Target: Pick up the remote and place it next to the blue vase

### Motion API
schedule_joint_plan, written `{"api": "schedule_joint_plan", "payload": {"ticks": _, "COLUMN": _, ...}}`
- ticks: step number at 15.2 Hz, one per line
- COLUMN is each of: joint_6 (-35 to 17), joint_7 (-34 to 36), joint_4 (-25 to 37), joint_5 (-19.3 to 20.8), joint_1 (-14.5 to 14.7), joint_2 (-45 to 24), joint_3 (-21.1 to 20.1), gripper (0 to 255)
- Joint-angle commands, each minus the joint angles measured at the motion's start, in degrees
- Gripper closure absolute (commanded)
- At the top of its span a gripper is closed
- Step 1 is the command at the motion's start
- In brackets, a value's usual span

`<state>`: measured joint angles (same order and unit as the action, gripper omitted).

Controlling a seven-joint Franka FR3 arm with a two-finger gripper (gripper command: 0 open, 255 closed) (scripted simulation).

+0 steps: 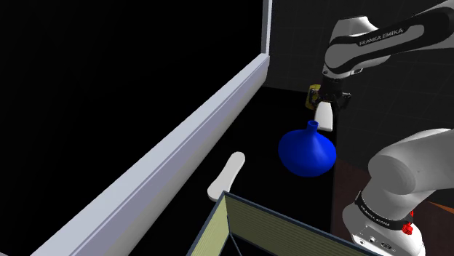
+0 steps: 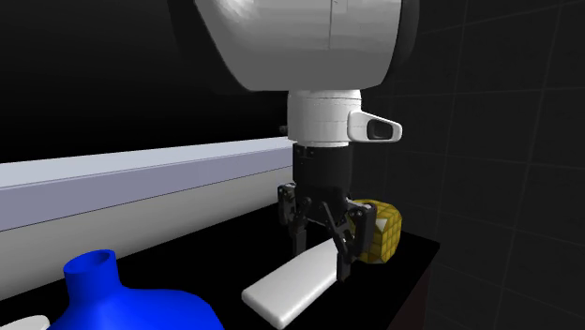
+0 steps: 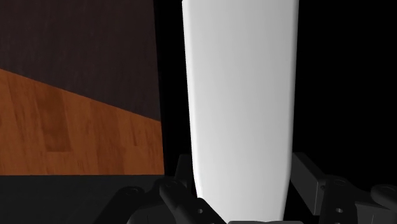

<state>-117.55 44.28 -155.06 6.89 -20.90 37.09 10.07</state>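
Observation:
A long, plain white remote (image 2: 292, 284) is clasped at one end by my black gripper (image 2: 323, 260), which is shut on it. The remote lies level between the fingers over the dark tabletop. In the wrist view the remote (image 3: 242, 95) runs straight out between the fingers. The blue vase (image 1: 307, 151), round-bellied with a narrow neck, stands on the table just in front of the gripper (image 1: 326, 107) in the shoulder view. The vase (image 2: 122, 302) is at the second exterior view's lower left, close to the remote's free end. Whether the remote touches the table I cannot tell.
A yellow pineapple-like object (image 2: 381, 234) sits right behind the gripper. Another long white object (image 1: 226, 175) lies on the table left of the vase. A pale ledge (image 1: 182, 145) runs along the table's far side, with a black area beyond. An olive-walled box (image 1: 251, 227) stands in front. A wood floor (image 3: 63, 127) shows below.

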Motion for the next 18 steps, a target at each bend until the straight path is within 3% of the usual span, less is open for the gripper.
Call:
{"api": "schedule_joint_plan", "payload": {"ticks": 1, "joint_6": -1.92, "joint_7": -0.01, "joint_4": -1.11, "joint_5": 0.14, "joint_1": -0.03, "joint_2": -0.77, "joint_3": 0.20, "gripper": 255}}
{"api": "schedule_joint_plan", "payload": {"ticks": 13, "joint_6": -13.86, "joint_7": -0.04, "joint_4": -6.82, "joint_5": 0.81, "joint_1": -0.09, "joint_2": -7.01, "joint_3": 1.35, "gripper": 255}}
{"api": "schedule_joint_plan", "payload": {"ticks": 18, "joint_6": -14.28, "joint_7": -0.04, "joint_4": -6.98, "joint_5": 0.83, "joint_1": -0.08, "joint_2": -7.28, "joint_3": 1.40, "gripper": 255}}
